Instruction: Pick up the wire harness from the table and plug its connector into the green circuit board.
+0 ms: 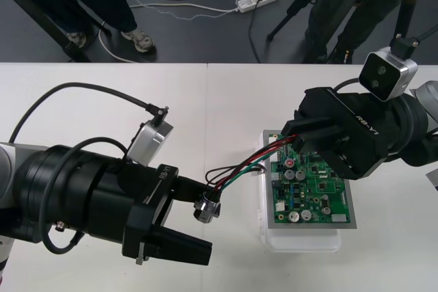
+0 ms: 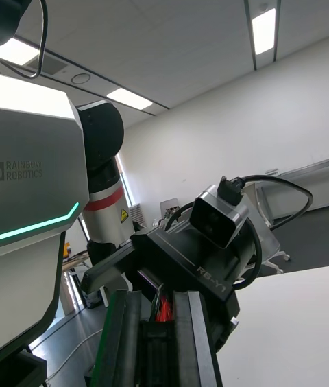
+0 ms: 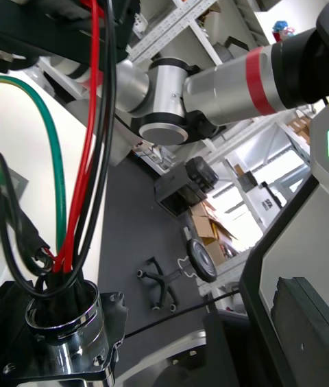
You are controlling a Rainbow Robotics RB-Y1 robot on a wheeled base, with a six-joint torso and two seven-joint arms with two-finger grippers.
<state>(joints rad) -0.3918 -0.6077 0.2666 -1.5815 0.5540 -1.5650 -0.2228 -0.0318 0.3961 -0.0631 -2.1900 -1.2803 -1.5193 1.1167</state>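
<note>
Round metal socket [image 3: 65,329] sits closest to the left wrist cam, w/ red, black & green wires [image 3: 86,154] rising out of it. In front view it's at lower centre, seemingly clear of the table [image 1: 102,80], just beside the upper finger of the left gripper [image 1: 207,223]. That gripper's fingers stand wide apart: released, not clamping. Wires run up-right to the right gripper [image 1: 291,140], centre-right of frame, clenched on the harness near its plug end; red wire shows btwn its fingers in right wrist view. That end is over the upper-left corner of the green circuit board [image 1: 311,189] on its white base [image 1: 301,241]. Progress, my read: pick-up done, harness held by right gripper only. Plug's up in the air, not seated. Prob. left: push home, let go.
</note>
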